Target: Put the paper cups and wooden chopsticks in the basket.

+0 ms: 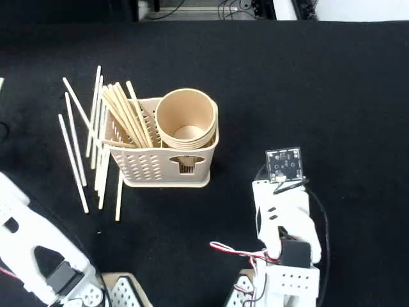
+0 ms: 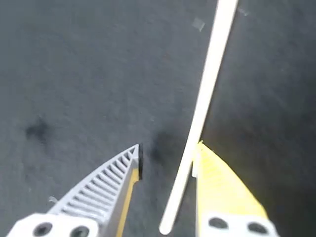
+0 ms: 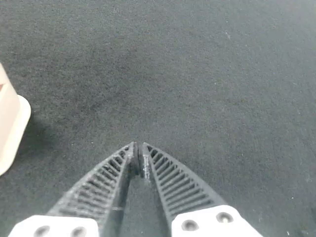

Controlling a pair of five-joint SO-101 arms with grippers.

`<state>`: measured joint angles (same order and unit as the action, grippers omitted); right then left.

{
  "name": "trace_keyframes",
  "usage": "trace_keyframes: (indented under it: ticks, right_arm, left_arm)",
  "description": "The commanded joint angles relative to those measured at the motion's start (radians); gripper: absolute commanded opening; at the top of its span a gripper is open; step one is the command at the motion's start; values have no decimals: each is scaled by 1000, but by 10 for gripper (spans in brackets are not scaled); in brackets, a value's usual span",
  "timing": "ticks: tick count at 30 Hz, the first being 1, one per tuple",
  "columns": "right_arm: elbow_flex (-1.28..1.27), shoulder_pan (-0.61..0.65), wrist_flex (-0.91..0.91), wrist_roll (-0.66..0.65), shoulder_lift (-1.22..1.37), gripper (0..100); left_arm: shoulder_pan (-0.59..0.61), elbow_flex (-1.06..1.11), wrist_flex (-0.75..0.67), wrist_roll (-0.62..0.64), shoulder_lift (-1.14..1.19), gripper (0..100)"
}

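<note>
Black cloth (image 1: pixel 332 83) beneath left gripper (image 2: pixel 169 147) spread around a chopstick (image 2: pixel 208 84), perhaps touching, right gripper (image 3: pixel 138 146) closed

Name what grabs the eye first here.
The basket, left of centre on the black table, holds stacked cups and a sheaf of chopsticks; more chopsticks lie loose to its left. The left gripper is open with one chopstick lying between its fingers, while the right gripper is shut above the table.
</note>
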<state>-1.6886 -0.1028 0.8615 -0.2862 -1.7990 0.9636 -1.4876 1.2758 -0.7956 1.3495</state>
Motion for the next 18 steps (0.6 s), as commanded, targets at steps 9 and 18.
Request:
trace_keyframes:
  ticks: [9, 18]
  right_arm:
    - [1, -15, -11, -2, -4, 26]
    - [1, -15, -11, -2, -4, 26]
  left_arm:
    - [16, 68, 15, -153, 193, 171]
    - [18, 70, 103, -284, 362, 34]
